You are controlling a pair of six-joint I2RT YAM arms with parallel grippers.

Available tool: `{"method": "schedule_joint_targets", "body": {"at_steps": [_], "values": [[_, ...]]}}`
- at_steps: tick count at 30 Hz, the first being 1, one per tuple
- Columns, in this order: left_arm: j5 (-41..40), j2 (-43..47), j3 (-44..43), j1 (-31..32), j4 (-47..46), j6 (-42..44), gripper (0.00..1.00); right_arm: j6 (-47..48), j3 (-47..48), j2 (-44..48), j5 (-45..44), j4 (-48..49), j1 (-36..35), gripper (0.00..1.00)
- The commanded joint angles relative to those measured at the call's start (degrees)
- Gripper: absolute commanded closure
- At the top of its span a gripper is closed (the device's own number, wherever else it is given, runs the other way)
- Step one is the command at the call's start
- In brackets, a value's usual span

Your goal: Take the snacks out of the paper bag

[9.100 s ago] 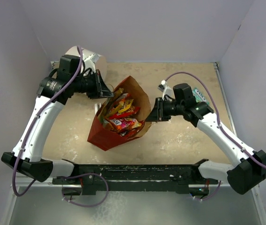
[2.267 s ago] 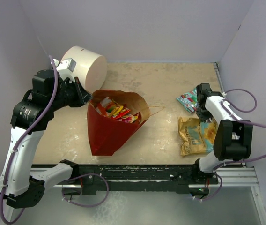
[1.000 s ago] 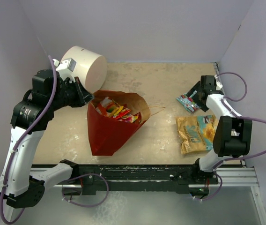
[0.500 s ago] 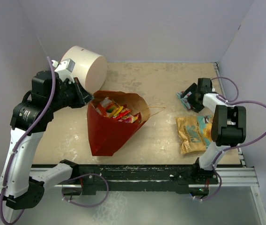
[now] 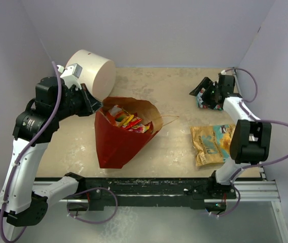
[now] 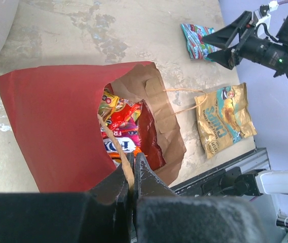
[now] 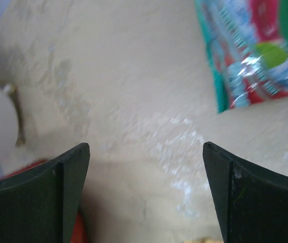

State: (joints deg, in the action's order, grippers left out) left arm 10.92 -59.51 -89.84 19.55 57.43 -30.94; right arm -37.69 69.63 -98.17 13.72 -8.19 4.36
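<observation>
Table (image 5: 174,86): one, with a pale, scuffed top, walled on three sides.
Arms: two. The left reaches in from the left side to the bag, and the right is stretched to the far right corner.
Paper bag (image 5: 116,144): one, red outside and brown inside. It stands left of centre, just in front of the drum, with its mouth open upward.
White drum (image 5: 91,71): one, lying on its side at the far left of the table.
Tan packet (image 5: 211,144): one, flat on the table at the right, well apart from the bag.
Teal packet (image 6: 197,43): one, on the table at the far right beyond the tan one, printed in red and green.
Snacks in the bag (image 6: 123,126): a heap of orange, red and yellow packets. At least three show, but the full count cannot be told.
Snacks out of the bag: two.
String handles: two seen. One loop (image 5: 169,117) lies on the table to the right of the bag, and the other runs up to the left fingers.
Left gripper (image 6: 134,164): one, jaws pressed together, pinching the bag's string handle.
Right gripper (image 7: 145,167): one, jaws spread wide and holding nothing. It hangs over bare table just beside the teal packet.
</observation>
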Motion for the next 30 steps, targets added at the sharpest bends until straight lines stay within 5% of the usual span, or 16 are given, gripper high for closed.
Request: {"method": "schedule_joint_targets", "body": {"at_steps": [1, 6, 12, 19, 20, 22, 23, 30], "values": [[0.81, 1.17, 0.01, -0.28, -4.94, -0.36, 1.00, 6.82, -3.94, 6.88, 19.61, -4.89, -2.17, 0.07], [0.48, 1.08, 0.33, -0.29, -4.66, 0.00, 1.00, 17.37, -3.64, 7.96, 29.29, -11.57, -6.78, 0.08], [1.36, 0.56, 0.33, -0.30, -3.95, 0.87, 1.00, 19.16, -2.77, 4.58, 37.00, -14.09, -13.14, 0.13], [2.33, -0.93, -0.39, -0.29, -3.84, 1.56, 1.00, 20.39, -2.10, 3.51, 38.52, -16.07, -15.17, 0.48], [2.49, -1.17, -0.42, -0.32, -4.14, 1.58, 1.00, 20.54, -1.78, 3.78, 36.64, -16.60, -15.17, 0.57], [2.22, -1.62, -0.72, -0.26, -5.25, 1.16, 1.00, 20.62, -1.21, 4.23, 33.78, -18.38, -15.17, 0.92], [1.70, -2.30, -1.55, -0.25, -5.76, 0.60, 1.00, 20.86, -0.99, 4.59, 32.89, -19.35, -15.17, 1.00], [4.00, -11.22, -9.19, -0.30, -10.72, 0.63, 1.00, 22.48, -4.83, 16.64, 29.65, -24.37, -15.17, 1.00]]}}
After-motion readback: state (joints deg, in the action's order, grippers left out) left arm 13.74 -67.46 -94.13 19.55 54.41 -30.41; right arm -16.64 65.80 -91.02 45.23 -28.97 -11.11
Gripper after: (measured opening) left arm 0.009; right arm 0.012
